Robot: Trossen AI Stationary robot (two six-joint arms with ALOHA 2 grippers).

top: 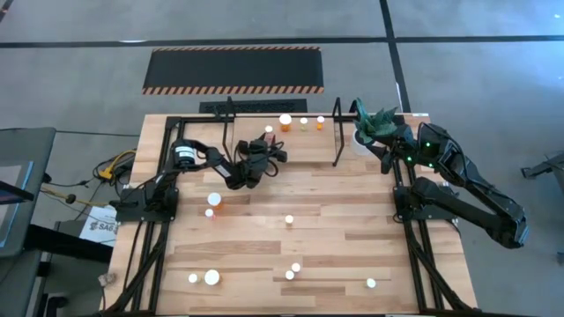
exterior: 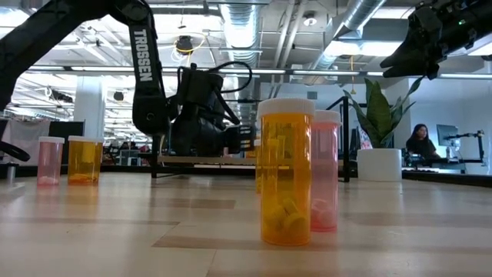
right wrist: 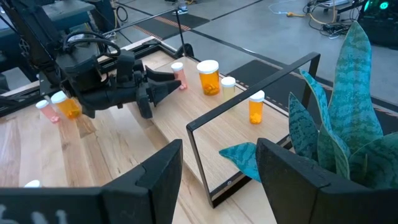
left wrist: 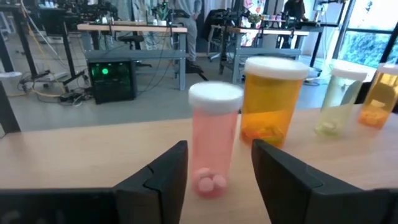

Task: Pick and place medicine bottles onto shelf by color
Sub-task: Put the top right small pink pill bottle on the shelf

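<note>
Left tool (left wrist: 214,171) sits at the light wooden shelf board in its thin black rod frame (top: 339,132), its fingers spread either side of a small pink bottle with a white cap (left wrist: 213,146); small gaps show on both sides, so nothing gripped; bottle stands upright on the board, cap edge blurred; just beside it a larger amber bottle with a white cap (left wrist: 270,99), then a pale bottle (left wrist: 339,99) and an orange one (left wrist: 380,99) cut off at the frame edge; in the low view this tool is a dark mass behind the near bottles, fingers not readable; right tool (right wrist: 217,168) hovers apart over the green plant in a white pot (top: 374,126), fingers open and empty; more white-capped bottles (top: 289,220) scattered on the pale wood surface (top: 352,229), body colours mostly hidden under caps from above.
</note>
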